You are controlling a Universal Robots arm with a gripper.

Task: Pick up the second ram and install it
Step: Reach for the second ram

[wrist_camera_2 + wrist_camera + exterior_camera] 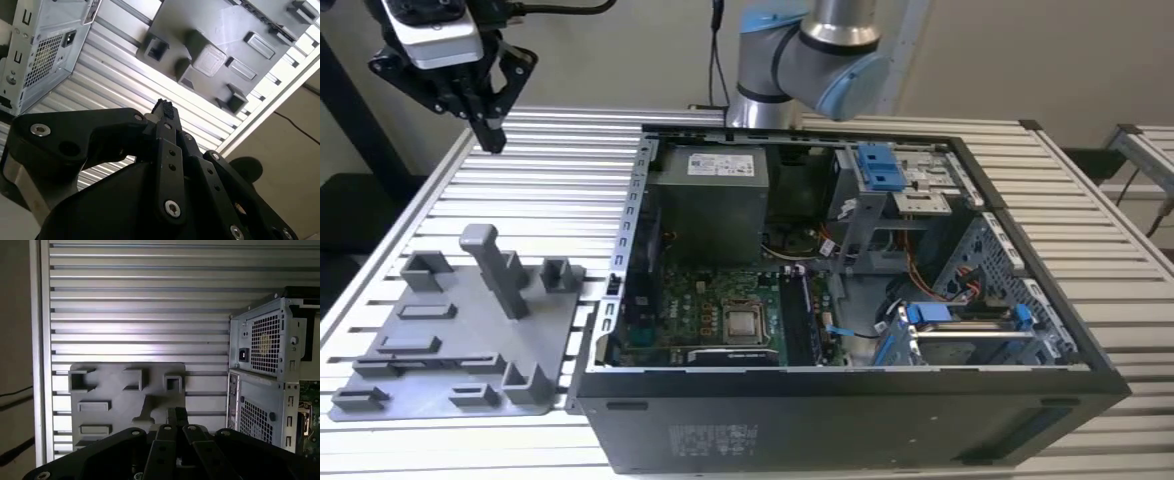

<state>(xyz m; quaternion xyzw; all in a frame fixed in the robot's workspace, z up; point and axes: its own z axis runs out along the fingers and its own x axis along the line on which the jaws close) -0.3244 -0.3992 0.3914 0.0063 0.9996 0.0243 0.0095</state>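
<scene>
Second ram is hard for me to spot. It may sit in the dark slots inside the big computer case [854, 425], but I cannot tell. I see none on the grey plate [454, 335]. My pincer [492, 146] hangs high beyond the plate, tips pressed together, holding nothing.

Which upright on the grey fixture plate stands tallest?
The narrow post near the middle of the fixture plate. It rises well above every other peg, such as the squat block beside it toward the exterior view's right.
</scene>
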